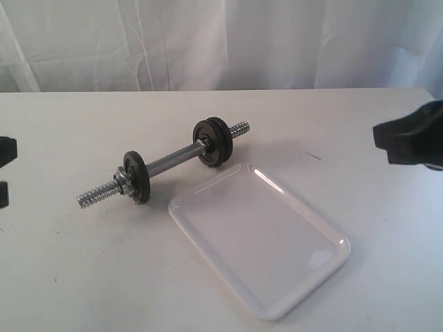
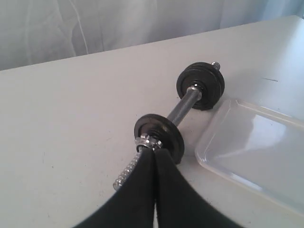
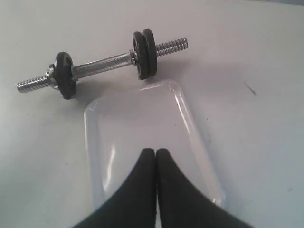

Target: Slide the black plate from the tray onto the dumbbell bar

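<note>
The dumbbell bar [image 1: 169, 162] lies on the white table, angled from near left to far right. A single black disc [image 1: 135, 177] with a chrome collar nut sits at its near end. Two black discs [image 1: 213, 142] stand side by side at the far end, and the outer one has bare thread beyond it. The white tray [image 1: 259, 238] beside the bar holds nothing, so which disc is the black plate I cannot tell. My left gripper [image 2: 155, 152] is shut and empty, well left of the bar. My right gripper [image 3: 156, 151] is shut and empty, off to the tray's right [image 1: 379, 135].
A white curtain hangs behind the table. A small dark mark [image 1: 313, 155] lies on the tabletop between the tray and the right gripper. The tray's far corner [image 1: 248, 168] sits close to the pair of discs.
</note>
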`<state>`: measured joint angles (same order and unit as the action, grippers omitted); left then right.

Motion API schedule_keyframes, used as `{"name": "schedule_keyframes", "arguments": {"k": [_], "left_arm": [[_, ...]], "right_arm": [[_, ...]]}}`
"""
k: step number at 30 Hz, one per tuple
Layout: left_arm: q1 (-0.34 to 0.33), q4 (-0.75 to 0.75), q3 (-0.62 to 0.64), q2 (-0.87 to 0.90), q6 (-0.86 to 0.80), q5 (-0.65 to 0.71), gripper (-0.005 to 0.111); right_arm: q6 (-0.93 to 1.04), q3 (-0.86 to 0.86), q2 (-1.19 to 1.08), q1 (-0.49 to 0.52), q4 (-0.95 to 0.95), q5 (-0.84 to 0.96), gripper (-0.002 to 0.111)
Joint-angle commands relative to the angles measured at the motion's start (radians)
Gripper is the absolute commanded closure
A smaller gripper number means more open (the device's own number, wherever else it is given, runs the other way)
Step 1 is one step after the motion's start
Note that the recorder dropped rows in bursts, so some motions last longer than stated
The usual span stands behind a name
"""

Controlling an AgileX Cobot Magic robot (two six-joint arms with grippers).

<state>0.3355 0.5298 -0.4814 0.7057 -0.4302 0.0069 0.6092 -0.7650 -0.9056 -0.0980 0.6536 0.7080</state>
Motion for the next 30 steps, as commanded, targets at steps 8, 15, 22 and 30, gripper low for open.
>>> {"name": "schedule_keyframes", "arguments": {"k": [8,15,22,30], "left_arm": [[-0.004,0.016,0.031,-0.045,0.009,0.039,0.107],[-0.004,0.016,0.031,-0.045,0.009,0.039,0.107],[-0.004,0.016,0.031,-0.045,0.009,0.039,0.107],[-0.004,0.016,0.031,-0.045,0.009,0.039,0.107]], "right_arm": [[-0.189,0.097,0.224,-0.001,-0.026,0.058,0.108],[-0.324,0.518,0.604,-0.001,-0.343,-0.536,0.108],[-0.672,0.636,0.707,-0.001,-0.664,-0.444,0.108],[-0.655,0.714,0.743,-0.001,-0.654,-0.444,0.108]]}}
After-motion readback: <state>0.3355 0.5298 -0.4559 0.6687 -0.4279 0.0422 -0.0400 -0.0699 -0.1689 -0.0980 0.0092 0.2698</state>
